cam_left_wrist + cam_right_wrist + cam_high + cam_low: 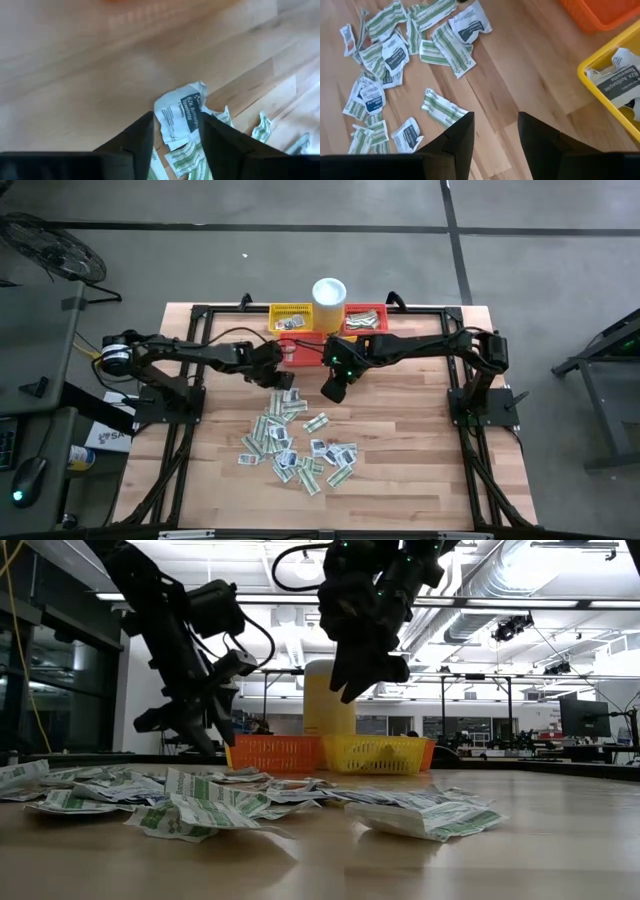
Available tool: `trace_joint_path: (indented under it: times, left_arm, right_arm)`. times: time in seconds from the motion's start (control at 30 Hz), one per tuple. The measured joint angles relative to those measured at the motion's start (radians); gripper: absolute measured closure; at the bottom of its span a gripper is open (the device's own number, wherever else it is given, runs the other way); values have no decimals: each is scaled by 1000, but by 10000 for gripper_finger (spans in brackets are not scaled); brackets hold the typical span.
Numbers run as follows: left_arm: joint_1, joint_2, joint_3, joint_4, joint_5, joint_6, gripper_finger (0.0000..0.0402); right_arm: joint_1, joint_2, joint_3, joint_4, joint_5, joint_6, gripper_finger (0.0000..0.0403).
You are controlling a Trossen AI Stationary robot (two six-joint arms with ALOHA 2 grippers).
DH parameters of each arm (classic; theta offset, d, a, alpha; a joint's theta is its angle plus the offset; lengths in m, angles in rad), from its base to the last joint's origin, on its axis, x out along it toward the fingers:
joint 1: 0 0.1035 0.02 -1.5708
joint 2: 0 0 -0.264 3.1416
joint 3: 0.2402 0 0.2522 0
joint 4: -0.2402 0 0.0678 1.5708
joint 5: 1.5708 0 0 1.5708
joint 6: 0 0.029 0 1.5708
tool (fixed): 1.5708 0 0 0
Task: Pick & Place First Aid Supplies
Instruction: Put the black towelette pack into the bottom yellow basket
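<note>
The first aid supplies [295, 445] are lying in a loose scatter on the near middle of the wooden table [420, 450]. Many sachets are overlapping; only a few are lying single. Some packets are already sitting in the yellow basket [615, 95] at the far edge, beside the orange basket [275, 752] and in front of the white cup [329, 291].

The left gripper [176, 132] is hanging low over the far end of the pile, near the orange basket. Its fingers are standing a little apart, with a crumpled white sachet [181, 112] showing in the gap. Whether they are touching the sachet, or only framing it from above, cannot be told.

The right gripper [495, 125] is hovering higher, over bare wood between the pile and the baskets. Its fingers are standing partly apart and holding nothing.

Handling notes:
- The sachets are looking very light, thin and pliable. Expect them to bend, crease and slide on the smooth wood rather than resist.
- A flat sachet is offering little edge to grip. Choose one that is already crumpled or raised.
- Take hold across the short width, at a lifted corner or fold.
- Neighbouring sachets are likely to drag along or lift in pairs. Select an outlying piece where possible.
- Breakage is unlikely, but hard pinching may tear the wrapper.
</note>
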State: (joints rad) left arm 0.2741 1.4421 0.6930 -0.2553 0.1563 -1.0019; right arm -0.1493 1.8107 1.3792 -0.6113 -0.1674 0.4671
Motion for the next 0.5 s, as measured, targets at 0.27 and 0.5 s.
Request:
trace_joint_path:
  times: [0.27,0.5]
  left_arm:
    - [1,112,2,55,13,-16,207]
    - [2,151,3,85,49,-23,208]
  right_arm:
    - [0,0,0,-11,-3,-28,259]
    - [0,0,0,-21,0,-35,259]
